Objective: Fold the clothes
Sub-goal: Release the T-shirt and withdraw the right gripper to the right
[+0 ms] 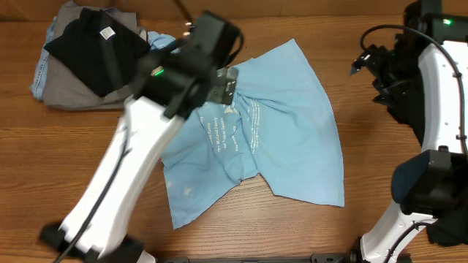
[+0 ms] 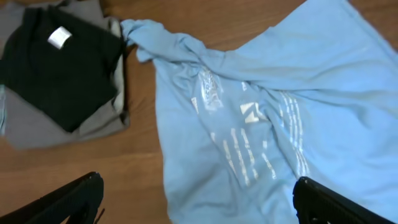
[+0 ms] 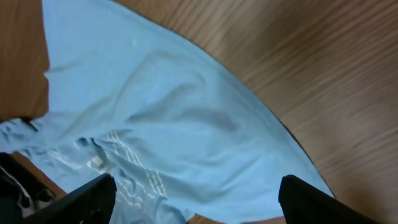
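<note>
The clothes, a light blue T-shirt [image 1: 285, 139] with small white print, lie crumpled and spread in the middle of the wooden table. My left gripper [image 1: 223, 86] hovers above the shirt's upper left part. In the left wrist view it [image 2: 198, 186] is open, with the printed cloth [image 2: 249, 137] below and nothing between the fingers. My right gripper [image 1: 363, 62] hangs in the air off the shirt's upper right edge. In the right wrist view it [image 3: 197, 182] is open over the blue cloth [image 3: 186, 112], holding nothing.
A stack of folded clothes [image 1: 88, 51], black on grey, sits at the back left, touching the shirt's bunched corner [image 2: 140, 34]. Bare wood [image 1: 365, 131] lies right of the shirt. The right arm's white links [image 1: 439, 80] stand at the right edge.
</note>
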You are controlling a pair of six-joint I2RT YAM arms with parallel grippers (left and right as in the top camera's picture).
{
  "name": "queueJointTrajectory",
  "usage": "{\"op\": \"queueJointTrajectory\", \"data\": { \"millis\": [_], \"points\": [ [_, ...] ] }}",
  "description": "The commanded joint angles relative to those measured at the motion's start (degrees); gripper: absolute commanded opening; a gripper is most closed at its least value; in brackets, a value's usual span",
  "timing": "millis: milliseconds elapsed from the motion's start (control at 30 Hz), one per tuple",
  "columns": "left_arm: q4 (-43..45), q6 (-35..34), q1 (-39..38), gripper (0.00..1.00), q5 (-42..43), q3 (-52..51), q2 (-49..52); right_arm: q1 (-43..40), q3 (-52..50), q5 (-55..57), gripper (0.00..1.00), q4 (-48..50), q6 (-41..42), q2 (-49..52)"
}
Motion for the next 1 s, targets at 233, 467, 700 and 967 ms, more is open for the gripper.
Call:
{"op": "queueJointTrajectory", "data": {
  "millis": [233, 467, 700, 967],
  "points": [
    [-11.69, -11.74, 0.44, 1.0, 1.6, -0.39, -3.43, 7.21, 0.85, 16.04, 0.89, -6.82, 8.26, -7.96],
    [-15.52, -14.82, 0.28, 1.0, 3.34, -7.3, -3.54, 10.08, -1.31, 19.04, 1.0, -6.71, 8.52, -10.23],
    [-14.34, -16.26, 0.28, 1.0, 6.1, -18.99, -4.46, 4.61, -1.42, 18.69, 1.0, -6.82, 7.74, -10.34],
    [-9.05, -17.35, 0.33, 1.0, 13.42, -32.3, -9.86, -2.6, -1.42, 13.16, 1.0, -6.82, -1.75, -10.34]
  ]
}}
